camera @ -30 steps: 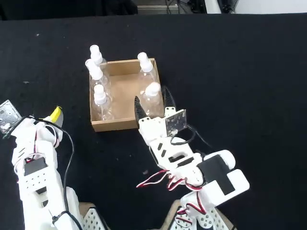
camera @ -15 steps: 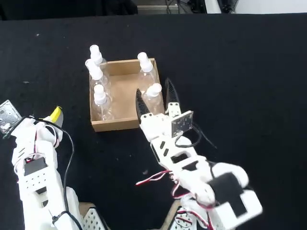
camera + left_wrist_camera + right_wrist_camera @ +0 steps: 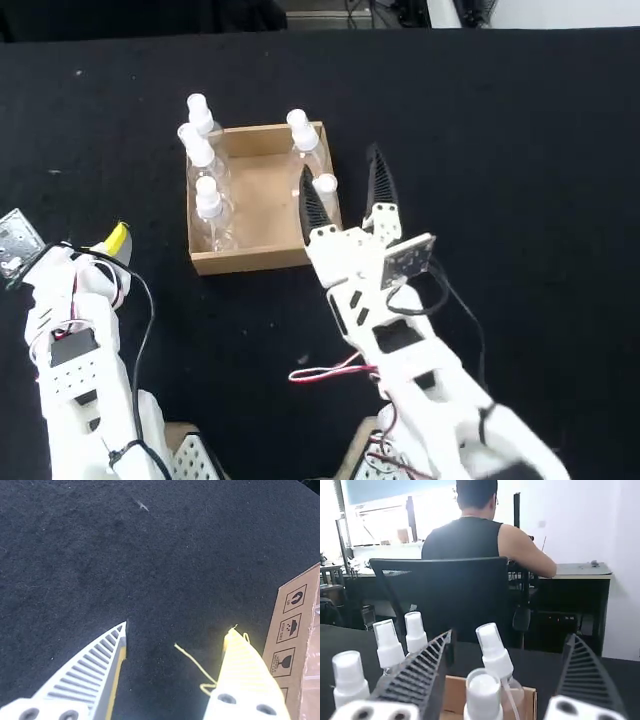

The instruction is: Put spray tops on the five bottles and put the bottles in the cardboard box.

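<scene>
I count spray tops on all five bottles (image 3: 208, 200), all inside the cardboard box (image 3: 255, 262). The far-corner one is inside too. My right gripper (image 3: 340, 168) hangs with jaws apart over the box's right wall. The left gripper (image 3: 175, 630) is also spread, just outside the box.

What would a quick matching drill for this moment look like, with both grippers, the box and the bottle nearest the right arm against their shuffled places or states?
Things:
1. right gripper
2. left gripper
3. cardboard box
4. near-right bottle

Places or states:
A. open over the bare black table, beside the box
B. spray top on, standing in the box corner nearest the right arm
C. open, one finger on either side of a bottle's top
D. brown, with capped bottles standing in it

Pairs: 1-C, 2-A, 3-D, 4-B
</scene>
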Robot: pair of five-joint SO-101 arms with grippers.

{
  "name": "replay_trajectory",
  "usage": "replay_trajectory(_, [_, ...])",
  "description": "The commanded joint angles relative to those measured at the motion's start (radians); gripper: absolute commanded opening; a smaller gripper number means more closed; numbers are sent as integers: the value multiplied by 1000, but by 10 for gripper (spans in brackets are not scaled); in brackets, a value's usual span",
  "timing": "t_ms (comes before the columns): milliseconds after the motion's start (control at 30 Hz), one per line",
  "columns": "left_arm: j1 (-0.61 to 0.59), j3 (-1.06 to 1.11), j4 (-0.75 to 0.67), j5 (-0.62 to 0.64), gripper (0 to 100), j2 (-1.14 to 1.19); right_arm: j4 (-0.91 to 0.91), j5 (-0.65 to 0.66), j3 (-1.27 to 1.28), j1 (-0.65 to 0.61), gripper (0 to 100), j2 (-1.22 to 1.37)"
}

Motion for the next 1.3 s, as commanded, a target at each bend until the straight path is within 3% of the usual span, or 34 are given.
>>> replay_trajectory(0, [-2,-7,-25,0,202,-15,164,-12,-10,20,304,-197])
replay_trajectory(100, [-2,-7,-21,-3,180,-15,305,-12,-18,25,302,-357])
replay_trajectory(167, [-2,-7,-23,-3,110,-15,430,-12,-30,26,269,-466])
replay_trajectory(233, [-2,-7,-23,-6,29,-15,560,-12,-41,26,173,-578])
replay_trajectory(333, [-2,-5,-18,-6,46,-15,704,-12,-42,26,5,-751])
replay_trajectory(400, [-2,-5,-17,-6,28,-15,787,-12,-27,28,61,-863])
replay_trajectory(600, [-2,-36,72,-6,30,-21,1080,-12,-1,74,19,-1165])
replay_trajectory(867, [8,-16,295,-8,30,-310,1353,-12,-41,221,11,-1155])
replay_trajectory(1000, [119,73,359,-124,30,-539,1531,-12,-56,319,11,-1155])
replay_trajectory(1167, [266,156,491,-199,30,-793,1751,-12,-62,347,11,-1155])
replay_trajectory(1267, [306,162,516,-230,30,-795,1855,-12,-39,347,11,-1155])
